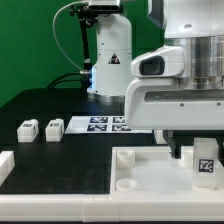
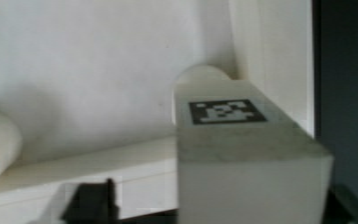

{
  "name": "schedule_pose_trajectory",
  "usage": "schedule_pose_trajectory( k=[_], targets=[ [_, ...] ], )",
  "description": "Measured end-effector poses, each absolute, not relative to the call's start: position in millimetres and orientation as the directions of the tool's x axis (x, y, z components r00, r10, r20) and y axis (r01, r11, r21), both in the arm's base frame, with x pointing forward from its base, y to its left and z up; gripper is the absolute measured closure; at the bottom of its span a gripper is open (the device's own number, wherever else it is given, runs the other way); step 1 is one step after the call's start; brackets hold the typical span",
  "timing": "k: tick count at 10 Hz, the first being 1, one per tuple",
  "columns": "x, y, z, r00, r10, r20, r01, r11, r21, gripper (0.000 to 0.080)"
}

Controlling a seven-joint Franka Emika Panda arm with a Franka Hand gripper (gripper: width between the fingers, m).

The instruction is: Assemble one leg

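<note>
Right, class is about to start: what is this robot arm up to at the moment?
The robot arm is working over the large white tray, with its gripper down at the tray's corner on the exterior view's right. A small white leg with a black-and-white tag stands there; the wrist view shows it close up. The gripper is not yet clamped on it. Two more legs lie loose on the black table, beside the marker board.

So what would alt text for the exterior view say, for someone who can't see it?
A white robot arm's gripper hangs over a tagged white leg standing at a large white tray. Two more legs sit on the black table, near the marker board.
</note>
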State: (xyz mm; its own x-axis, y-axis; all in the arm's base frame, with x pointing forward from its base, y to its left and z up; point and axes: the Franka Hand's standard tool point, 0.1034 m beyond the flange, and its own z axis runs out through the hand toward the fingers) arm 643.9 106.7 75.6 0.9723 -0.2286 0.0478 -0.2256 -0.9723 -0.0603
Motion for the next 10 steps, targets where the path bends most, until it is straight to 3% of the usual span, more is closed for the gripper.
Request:
schedule_pose_trajectory(
  k=[1,3,5,8,10],
  targets=[
    [643.9,107.3,75.5,0.947,-0.318,0.042,-0.315,-0.947,-0.065,0.05],
    [643.8,107.8,73.7,0.843,-0.538,0.023,-0.535,-0.841,-0.072,0.0507],
    [644.7,109.5,72.9,0.656,-0.755,-0.01,-0.754,-0.654,-0.049,0.0507],
    [640.5,113.9,72.0,0.068,-0.997,-0.019,-0.997,-0.068,-0.021,0.0507],
    [637.2,114.8,71.5,-0.28,-0.96,-0.026,-0.958,0.281,-0.052,0.0506]
  ],
)
